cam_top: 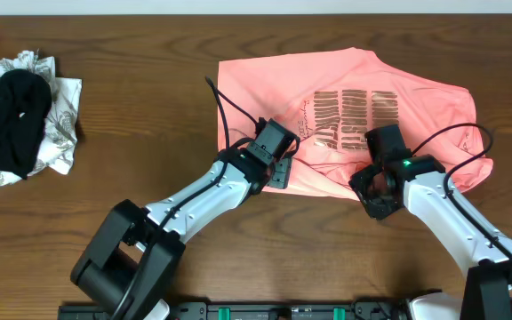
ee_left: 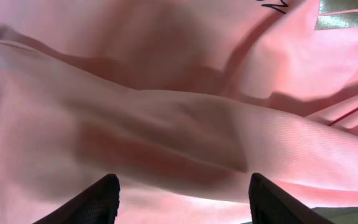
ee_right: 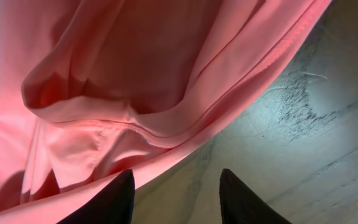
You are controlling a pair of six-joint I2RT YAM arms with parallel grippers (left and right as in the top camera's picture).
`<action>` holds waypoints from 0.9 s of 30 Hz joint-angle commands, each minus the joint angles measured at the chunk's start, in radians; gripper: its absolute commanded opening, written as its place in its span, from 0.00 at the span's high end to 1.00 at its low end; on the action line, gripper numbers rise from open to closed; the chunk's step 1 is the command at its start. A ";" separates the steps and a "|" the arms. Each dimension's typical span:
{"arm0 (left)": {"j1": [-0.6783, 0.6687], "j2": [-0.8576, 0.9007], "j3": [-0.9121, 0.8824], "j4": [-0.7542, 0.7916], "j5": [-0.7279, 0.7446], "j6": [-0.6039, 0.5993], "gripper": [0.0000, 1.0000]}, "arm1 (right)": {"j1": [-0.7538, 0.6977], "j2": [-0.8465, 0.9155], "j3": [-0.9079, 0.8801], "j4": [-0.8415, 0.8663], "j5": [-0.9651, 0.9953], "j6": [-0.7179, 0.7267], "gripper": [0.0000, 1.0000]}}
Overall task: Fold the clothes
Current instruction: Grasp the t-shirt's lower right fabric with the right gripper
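The clothes are a salmon-pink T-shirt (cam_top: pixel 345 98) lying crumpled on the table, with dark block lettering (cam_top: pixel 354 116) facing up. My left gripper (cam_top: pixel 278 169) stands over the shirt's near-left edge. In the left wrist view its jaws (ee_left: pixel 182 190) are open wide and hold nothing, with folds of pink fabric (ee_left: pixel 179 112) just ahead of them. My right gripper (cam_top: pixel 376 196) is at the shirt's near edge. It is open (ee_right: pixel 178 186) with bare table between the fingers, and the pink hem (ee_right: pixel 166 143) runs past its left finger (ee_right: pixel 120 199).
A heap of black and white patterned garments (cam_top: pixel 16 116) lies at the table's far left. Dark wooden table (cam_top: pixel 149 107) surrounds the shirt, and bare tabletop (ee_right: pixel 316 124) shows to the right of the hem. Black cables loop over the shirt by both wrists.
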 commanded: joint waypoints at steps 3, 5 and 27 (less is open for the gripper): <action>0.002 0.003 0.019 -0.002 -0.013 0.012 0.33 | 0.003 0.005 -0.020 0.016 0.022 0.050 0.56; 0.002 0.003 0.019 -0.002 -0.013 0.012 0.33 | 0.003 0.005 -0.033 0.034 0.021 0.063 0.56; 0.002 0.003 0.019 -0.002 -0.013 0.012 0.32 | 0.003 0.005 -0.097 0.139 0.043 0.119 0.58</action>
